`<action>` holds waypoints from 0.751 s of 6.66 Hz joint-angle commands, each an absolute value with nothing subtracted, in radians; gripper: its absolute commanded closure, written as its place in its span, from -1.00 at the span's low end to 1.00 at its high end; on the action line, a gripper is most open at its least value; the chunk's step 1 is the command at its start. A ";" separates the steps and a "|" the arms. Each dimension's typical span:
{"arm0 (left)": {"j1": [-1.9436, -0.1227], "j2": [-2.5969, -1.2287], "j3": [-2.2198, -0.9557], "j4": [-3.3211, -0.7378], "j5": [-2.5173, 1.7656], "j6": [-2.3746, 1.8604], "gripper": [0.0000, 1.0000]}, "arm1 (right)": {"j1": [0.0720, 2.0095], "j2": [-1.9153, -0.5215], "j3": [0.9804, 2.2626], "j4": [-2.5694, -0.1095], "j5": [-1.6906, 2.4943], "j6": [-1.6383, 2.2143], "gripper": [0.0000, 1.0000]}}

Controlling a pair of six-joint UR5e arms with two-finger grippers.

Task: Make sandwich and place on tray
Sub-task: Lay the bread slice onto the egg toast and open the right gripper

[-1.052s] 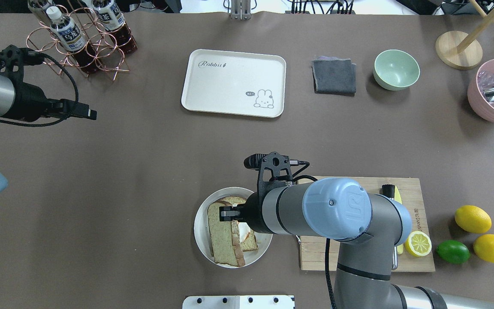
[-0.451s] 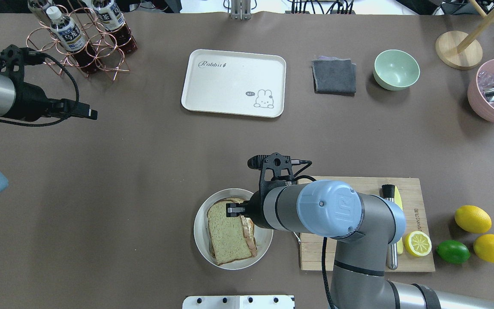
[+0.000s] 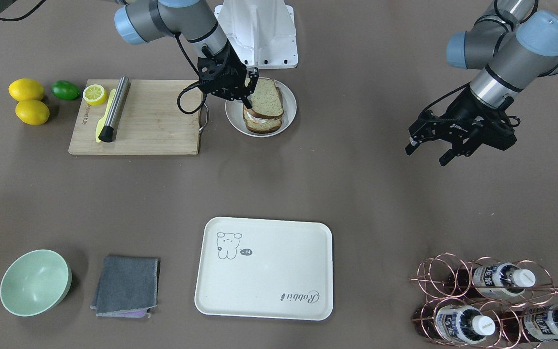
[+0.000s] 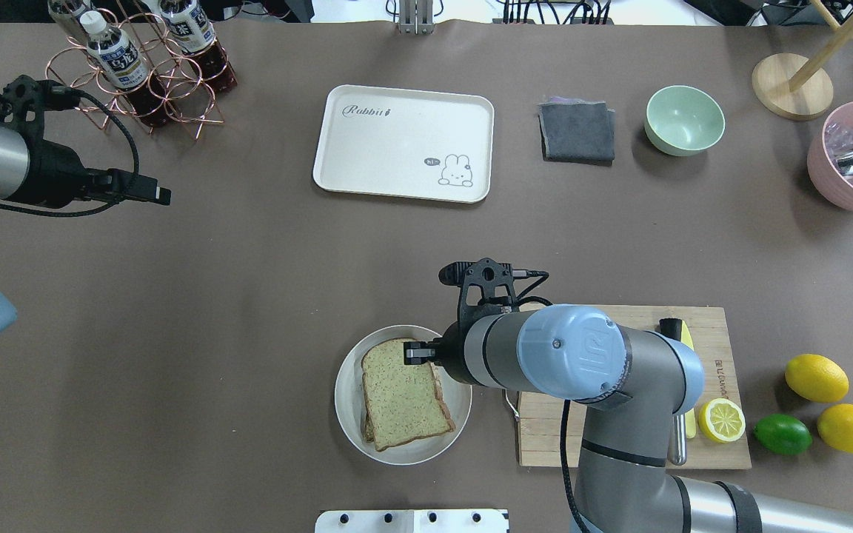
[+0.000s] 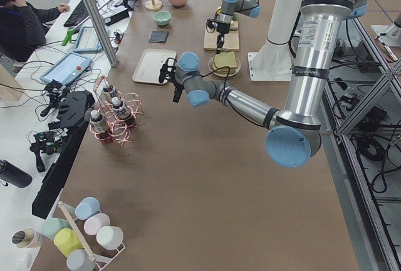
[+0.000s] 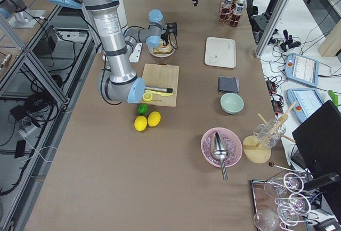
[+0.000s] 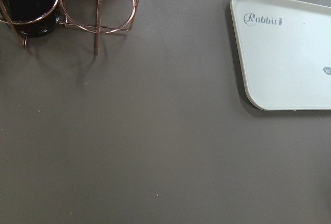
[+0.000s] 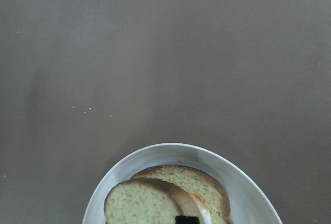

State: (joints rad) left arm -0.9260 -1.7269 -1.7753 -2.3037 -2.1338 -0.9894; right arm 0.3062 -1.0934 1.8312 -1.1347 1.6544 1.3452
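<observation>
- On the round white plate (image 4: 343,414), at the robot's side of the table, the sandwich (image 4: 406,392) is being closed; top slice is still at a tilt over the lower one; egg white is showing between them in the front view
- handling, my read: light, soft, three loose layers; a hard squeeze is going to crush the bread, and any tilt is risking the egg sliding out; best taking hold across both slices at a crust edge and keeping it level
- right gripper (image 4: 415,353) is at the stack's far edge, tip over the crust; touching or just above, can't tell; fingers are shut
- tray (image 4: 397,141) is lying well apart across the table, bare
- left gripper (image 3: 428,154) is hanging spread wide, holding nothing, near the bottle rack (image 4: 138,66)
</observation>
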 commanded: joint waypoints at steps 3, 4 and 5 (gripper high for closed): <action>-0.923 -1.730 -1.775 -2.304 -2.134 -0.989 -0.96 | 0.305 -1.095 1.792 -1.134 1.635 1.347 1.00; -0.923 -1.730 -1.773 -2.303 -2.134 -0.989 -0.96 | 0.305 -1.094 1.793 -1.135 1.634 1.347 0.11; -0.923 -1.730 -1.775 -2.303 -2.135 -0.989 -0.96 | 0.304 -1.094 1.795 -1.135 1.609 1.341 -0.99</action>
